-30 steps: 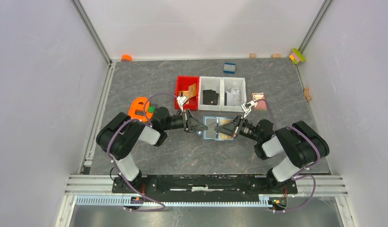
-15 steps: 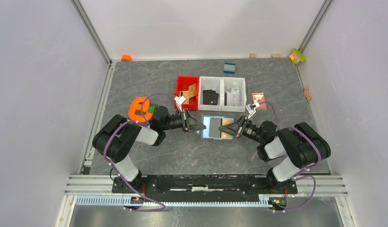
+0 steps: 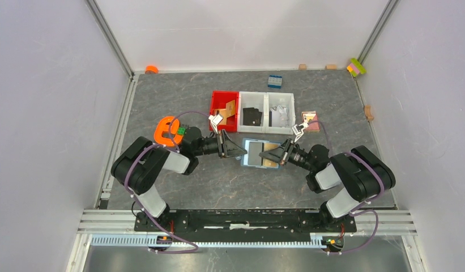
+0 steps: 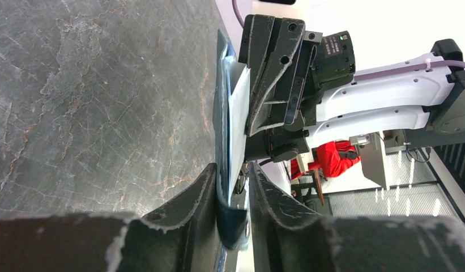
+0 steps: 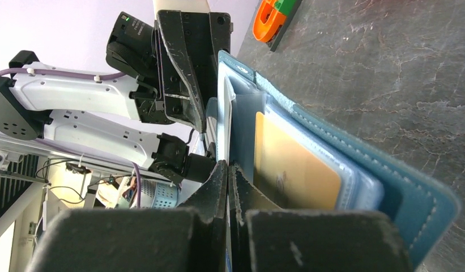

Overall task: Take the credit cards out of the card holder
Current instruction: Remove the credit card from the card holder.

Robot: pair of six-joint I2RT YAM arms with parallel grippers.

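Observation:
The steel-blue card holder (image 3: pixel 248 161) is held open between my two grippers above the grey table. My left gripper (image 3: pixel 242 152) is opening at its left edge; in the left wrist view the blue flap (image 4: pixel 233 218) sits edge-on between the fingers. My right gripper (image 3: pixel 263 153) is shut on the thin edge of a silvery-white card (image 5: pixel 222 107) that stands out of the holder (image 5: pixel 400 192). A tan-gold card (image 5: pixel 292 164) sits in a clear pocket beside it. The silvery card also shows in the left wrist view (image 4: pixel 239 122).
Behind the holder stand a red bin (image 3: pixel 214 105) with a tan card, and two white bins (image 3: pixel 266 105) with a black card and a grey one. An orange tape holder (image 3: pixel 166 130) is at left, a dark-blue brick (image 3: pixel 274 81) at the back, a pinkish piece (image 3: pixel 311 121) at right.
Both grippers drew slightly apart along the holder. More of the silvery card now shows between them. The holder stays in the same place.

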